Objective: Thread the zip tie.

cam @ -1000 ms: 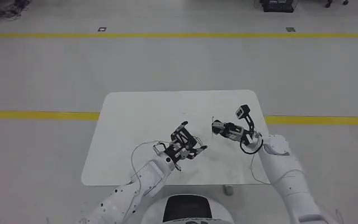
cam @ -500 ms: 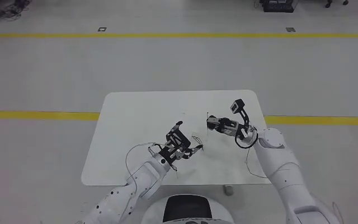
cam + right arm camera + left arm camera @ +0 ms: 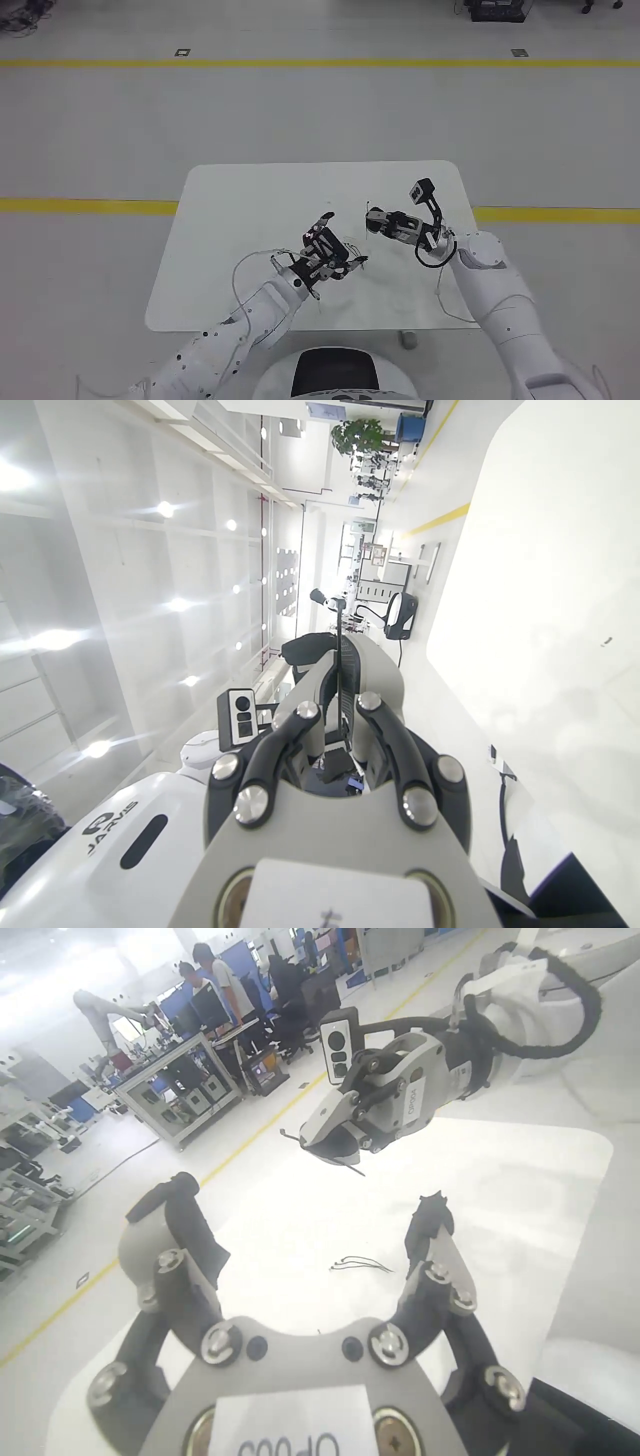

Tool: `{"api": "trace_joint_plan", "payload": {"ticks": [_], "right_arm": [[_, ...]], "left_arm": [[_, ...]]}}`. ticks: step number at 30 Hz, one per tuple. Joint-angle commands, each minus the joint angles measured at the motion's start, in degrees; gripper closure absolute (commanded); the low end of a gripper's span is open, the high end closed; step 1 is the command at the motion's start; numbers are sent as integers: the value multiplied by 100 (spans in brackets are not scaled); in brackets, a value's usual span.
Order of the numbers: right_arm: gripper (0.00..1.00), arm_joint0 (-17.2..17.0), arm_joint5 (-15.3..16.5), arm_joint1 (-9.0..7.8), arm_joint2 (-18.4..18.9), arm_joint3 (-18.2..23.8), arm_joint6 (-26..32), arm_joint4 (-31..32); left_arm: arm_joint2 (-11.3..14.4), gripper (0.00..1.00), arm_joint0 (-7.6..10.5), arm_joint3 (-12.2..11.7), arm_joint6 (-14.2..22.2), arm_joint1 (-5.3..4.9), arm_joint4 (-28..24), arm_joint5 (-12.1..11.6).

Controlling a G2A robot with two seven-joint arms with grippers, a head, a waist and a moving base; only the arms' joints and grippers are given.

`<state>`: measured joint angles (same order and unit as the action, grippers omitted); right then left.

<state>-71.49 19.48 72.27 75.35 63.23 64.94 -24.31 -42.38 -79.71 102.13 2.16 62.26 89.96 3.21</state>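
My right gripper point(image 3: 371, 221) hangs over the middle of the white table point(image 3: 250, 200) and is shut on a thin black zip tie point(image 3: 339, 635). The tie's head point(image 3: 283, 1132) sticks out beyond the fingertips, and its tail point(image 3: 358, 1172) trails out on the other side. In the left wrist view the right gripper point(image 3: 327, 1150) is a short way ahead of my left gripper point(image 3: 305, 1215). My left gripper point(image 3: 337, 251) is open with nothing between its fingers, just left of and nearer than the right one.
A few loose black zip ties point(image 3: 361, 1264) lie on the table below and between the two grippers. The table's far half and left side point(image 3: 230, 230) are bare. A small dark speck point(image 3: 606, 642) lies on the table.
My right gripper has carried the zip tie a little to the left, toward the table's middle. My left gripper drifted left, then came back close to the right one.
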Motion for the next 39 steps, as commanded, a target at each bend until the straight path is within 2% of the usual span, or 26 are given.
{"api": "trace_joint_plan", "payload": {"ticks": [1,4,5,6,7,8,10,11,14,21,22,24,26,28,33,34,39], "right_arm": [[100,-52,0,-12,36,27,-15,-44],[100,-139,0,-31,137,91,-35,-128],[100,-168,0,-37,172,122,-26,-147],[100,-195,0,-43,213,159,-20,-164],[100,-234,0,-51,275,214,-13,-180],[100,-265,0,-55,319,252,3,-193],[100,-316,0,-63,409,324,47,-211],[100,-345,0,-67,461,369,71,-193],[100,-413,0,-65,562,430,107,-164],[100,-422,0,-64,586,413,83,-139],[100,-422,0,-64,586,413,83,-139],[100,-458,0,-66,586,541,-119,-19],[100,-536,0,-72,605,673,-263,98],[100,-608,0,-76,641,799,-328,206],[100,-751,0,-60,721,1063,-446,414],[100,-768,0,-55,731,1080,-433,438],[100,-782,0,-51,772,1111,-517,531]], "left_arm": [[372,0,312,-88,38,-111,0,335],[879,0,634,-154,91,-247,0,700],[978,0,649,-123,100,-267,0,770],[1030,0,586,-64,98,-270,-29,812],[1019,0,455,28,79,-254,-544,699],[960,0,420,33,42,-246,-1021,480],[826,0,368,-48,-140,-232,-2022,-32],[729,0,344,-162,-268,-222,-2599,-307],[599,0,338,-356,-531,-197,-3338,-764],[594,0,343,-372,-546,-196,-3324,-768],[580,0,310,-350,-585,-185,-3518,-804],[470,0,229,-393,-563,-158,-4388,-929],[356,0,197,-456,-504,-130,-5310,-1227],[290,0,228,-601,-271,-108,-6105,-1632],[258,0,282,-959,280,-34,-7709,-2144],[253,0,349,-1009,392,-24,-7792,-2221],[253,0,349,-1009,392,-24,-7792,-2221]]}}
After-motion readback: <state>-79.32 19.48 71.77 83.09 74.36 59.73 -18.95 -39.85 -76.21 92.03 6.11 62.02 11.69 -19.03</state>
